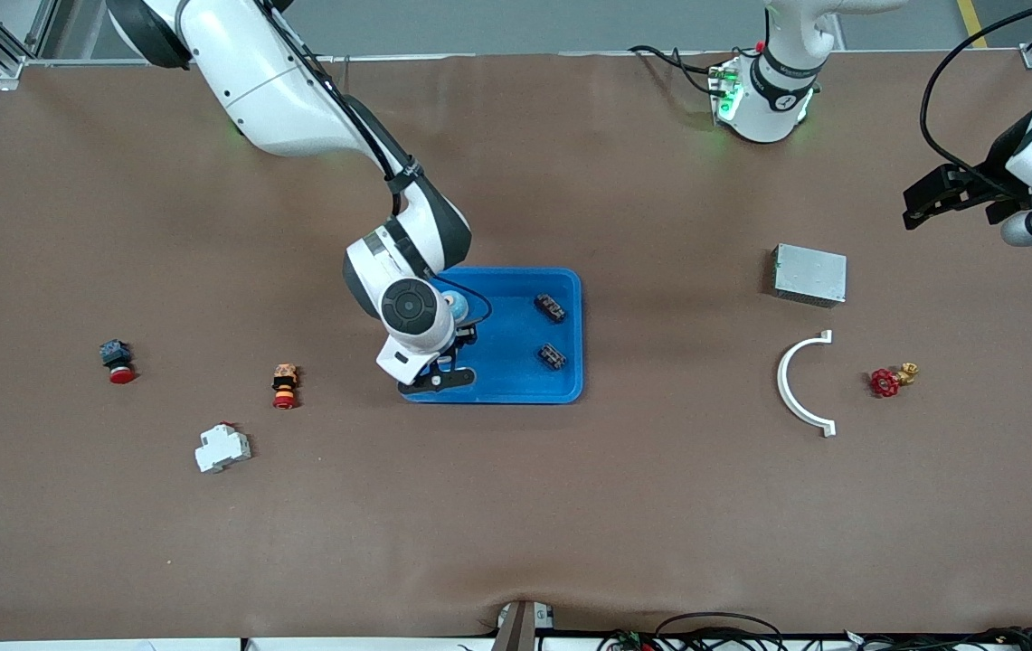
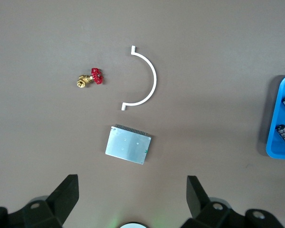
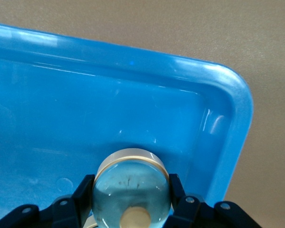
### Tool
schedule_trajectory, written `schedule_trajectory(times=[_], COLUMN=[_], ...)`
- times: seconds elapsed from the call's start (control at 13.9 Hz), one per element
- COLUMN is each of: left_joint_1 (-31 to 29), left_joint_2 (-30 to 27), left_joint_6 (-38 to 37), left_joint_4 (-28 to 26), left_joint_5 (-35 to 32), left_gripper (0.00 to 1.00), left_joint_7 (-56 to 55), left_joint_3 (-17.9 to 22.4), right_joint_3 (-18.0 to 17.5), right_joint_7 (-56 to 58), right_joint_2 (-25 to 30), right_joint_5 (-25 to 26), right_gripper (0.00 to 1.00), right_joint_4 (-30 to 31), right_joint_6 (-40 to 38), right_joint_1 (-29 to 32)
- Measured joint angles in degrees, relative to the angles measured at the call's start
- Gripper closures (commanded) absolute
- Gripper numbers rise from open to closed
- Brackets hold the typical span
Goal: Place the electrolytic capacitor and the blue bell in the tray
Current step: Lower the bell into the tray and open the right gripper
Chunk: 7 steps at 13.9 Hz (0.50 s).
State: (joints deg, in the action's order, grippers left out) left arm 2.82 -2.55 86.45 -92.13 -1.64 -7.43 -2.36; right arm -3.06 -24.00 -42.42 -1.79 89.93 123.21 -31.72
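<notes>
The right hand is over the tray, at the end of the tray toward the right arm's end of the table, and it is clenched on the blue bell. In the right wrist view the bell is a pale blue dome with a light rim, pinched between the two dark fingers, and the blue floor of the tray fills the picture under it. One rounded corner of the tray lies close by, so the bell is inside the rim but near this corner, not over the middle. I cannot tell if the bell already touches the tray floor or hangs just above it.

The relation that matters for the coming move is simple, in my judgement: the tray is straight below the bell, so the hand needs only to go down a little, if at all, and let go. No sideways travel seems needed.

Two small dark parts already lie in the tray, at its end toward the left arm's end of the table, well apart from the bell. Whether they are the capacitors I cannot say for sure.

The left hand waits with fingers spread wide and empty, over the table near the grey metal box, well apart from the tray.
</notes>
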Motion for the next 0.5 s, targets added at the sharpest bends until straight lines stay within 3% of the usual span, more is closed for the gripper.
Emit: schedule_trajectory(times=[0.36, 0.5], left_joint_1=[0.0, 0.0], left_joint_2=[0.0, 0.0], left_joint_6=[0.1, 0.2], left_joint_4=[0.0, 0.0], left_joint_5=[0.0, 0.0], left_gripper=[0.00, 0.00], left_joint_7=[0.0, 0.0], left_joint_3=[0.0, 0.0], right_joint_3=[-0.1, -0.2], right_joint_7=[0.0, -0.1], right_joint_2=[0.1, 1.7], right_joint_5=[0.0, 0.0], right_gripper=[0.00, 0.00], right_joint_4=[-0.4, -1.9], right_joint_6=[-0.3, -4.7], right_joint_1=[-0.2, -0.9])
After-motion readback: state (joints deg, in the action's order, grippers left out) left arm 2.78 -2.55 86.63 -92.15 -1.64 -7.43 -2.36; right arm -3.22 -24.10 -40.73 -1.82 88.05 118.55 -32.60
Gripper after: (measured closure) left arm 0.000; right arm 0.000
